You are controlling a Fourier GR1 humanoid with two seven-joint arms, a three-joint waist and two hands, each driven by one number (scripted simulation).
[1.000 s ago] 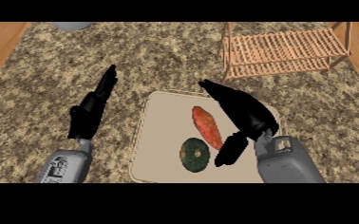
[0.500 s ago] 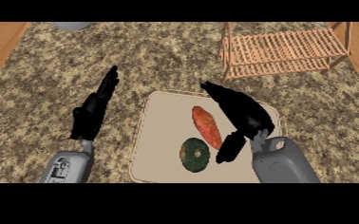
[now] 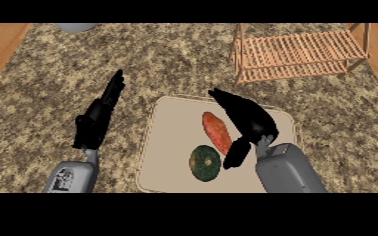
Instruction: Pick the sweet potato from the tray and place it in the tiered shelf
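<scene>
At frame centre the right robot hand (image 3: 247, 117), fingers straight and thumb spread, flanks the sweet potato (image 3: 217, 132) on the tray (image 3: 166, 145) to grasp it, while the left robot hand (image 3: 100, 115) rests released.

A dark green round vegetable (image 3: 205, 163) and a grey object (image 3: 76, 27) at the counter's (image 3: 170, 60) far edge.

You have two grey forearms in view, each ending in a black hand. The left hand (image 3: 97, 117) is matte black, long and slim, joined by a thin grey wrist stem to a pale grey forearm casing bearing what may be small dark marks or screws. The right hand (image 3: 247, 120) is glossier black, with a short pale wrist link into a smooth, rounded, darker grey forearm shell.
</scene>
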